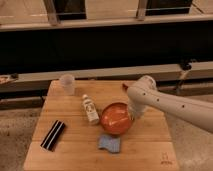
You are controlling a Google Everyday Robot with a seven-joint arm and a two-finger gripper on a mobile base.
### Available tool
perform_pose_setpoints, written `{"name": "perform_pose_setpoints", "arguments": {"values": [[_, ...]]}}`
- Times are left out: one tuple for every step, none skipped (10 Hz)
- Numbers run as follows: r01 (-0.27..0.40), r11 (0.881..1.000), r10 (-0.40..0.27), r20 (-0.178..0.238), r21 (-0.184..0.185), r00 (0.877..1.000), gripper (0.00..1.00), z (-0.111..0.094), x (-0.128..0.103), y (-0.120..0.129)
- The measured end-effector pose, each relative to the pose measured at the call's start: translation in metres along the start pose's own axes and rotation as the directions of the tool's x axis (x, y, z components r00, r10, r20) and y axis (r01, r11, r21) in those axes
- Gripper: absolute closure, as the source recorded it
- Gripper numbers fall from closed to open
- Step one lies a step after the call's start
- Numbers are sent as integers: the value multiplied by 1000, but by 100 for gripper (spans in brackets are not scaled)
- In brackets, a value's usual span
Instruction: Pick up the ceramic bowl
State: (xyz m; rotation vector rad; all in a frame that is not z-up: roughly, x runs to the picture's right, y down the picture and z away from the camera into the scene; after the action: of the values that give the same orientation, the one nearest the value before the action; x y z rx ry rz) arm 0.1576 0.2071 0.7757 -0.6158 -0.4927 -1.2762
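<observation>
- Camera view: the counter (75, 150) fills the lower frame.
- My arm (175, 104) reaches in from the right.
- The ceramic bowl (116, 119) sits tilted at lower centre, right rim raised.
- My tool (133, 118) is pinched shut on that rim, I judge.
- Grasp made; lifting clear remains.
- Sponge (109, 143), bottle (90, 110), cup (67, 84) lie nearby.
</observation>
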Motion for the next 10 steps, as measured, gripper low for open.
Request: {"name": "perform_pose_setpoints", "arguments": {"values": [[3,1000,-3,1,4,1000,100,-1,0,-1],[3,1000,-3,0,12,1000,100,-4,1,-2],[2,1000,-2,2,16,1000,100,-6,2,-1],[4,1000,-4,4,18,1000,100,-9,2,-1],[7,1000,-7,4,21,1000,100,-10,2,-2],[10,1000,-10,4,26,1000,100,-11,2,0],[10,999,-10,5,31,1000,98,-12,3,0],[11,999,-12,7,35,1000,94,-12,3,0],[16,999,-16,6,46,1000,94,-14,4,-3],[16,999,-16,6,52,1000,94,-16,5,-2]]}}
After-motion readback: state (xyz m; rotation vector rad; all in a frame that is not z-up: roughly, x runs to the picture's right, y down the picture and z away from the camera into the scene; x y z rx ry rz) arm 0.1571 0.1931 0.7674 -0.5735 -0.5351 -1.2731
